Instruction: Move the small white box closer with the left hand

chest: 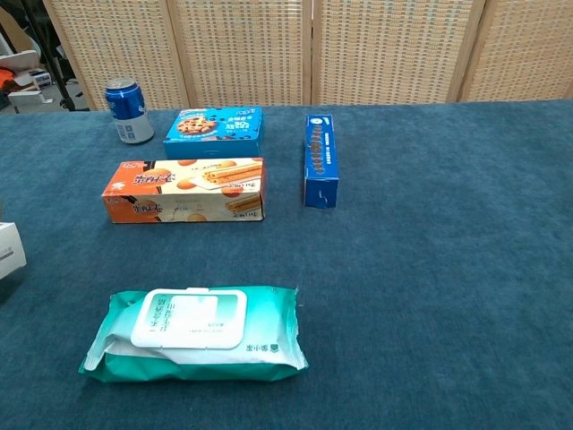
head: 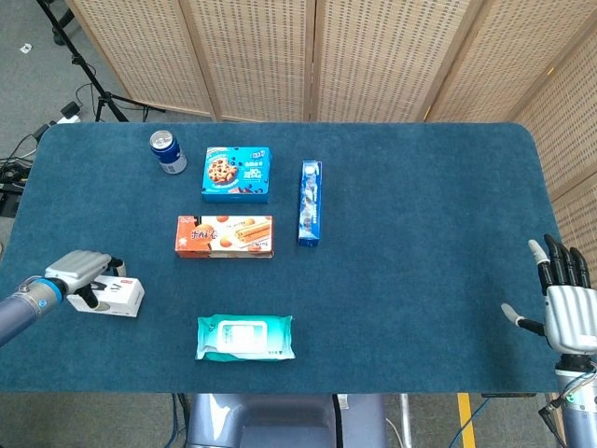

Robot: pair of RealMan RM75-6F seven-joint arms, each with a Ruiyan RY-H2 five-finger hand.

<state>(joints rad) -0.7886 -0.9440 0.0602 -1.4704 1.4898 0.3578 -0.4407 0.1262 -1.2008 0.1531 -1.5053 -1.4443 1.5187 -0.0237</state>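
The small white box [head: 119,295] is held just above the left side of the blue table, near the front. My left hand [head: 82,276] is wrapped over its left end, thumb and fingers pressed on the front and back sides, so it grips the box. In the chest view only a white corner of the box [chest: 9,252] shows at the left edge; the left hand itself is out of that frame. My right hand [head: 562,299] hangs at the table's right front edge, fingers spread and nothing in it.
A green wet-wipes pack [head: 245,338] lies to the right of the box. Behind are an orange biscuit box [head: 225,236], a blue cookie box [head: 237,174], a blue soda can [head: 168,152] and a narrow blue box [head: 310,203]. The table's left edge [head: 20,215] is close.
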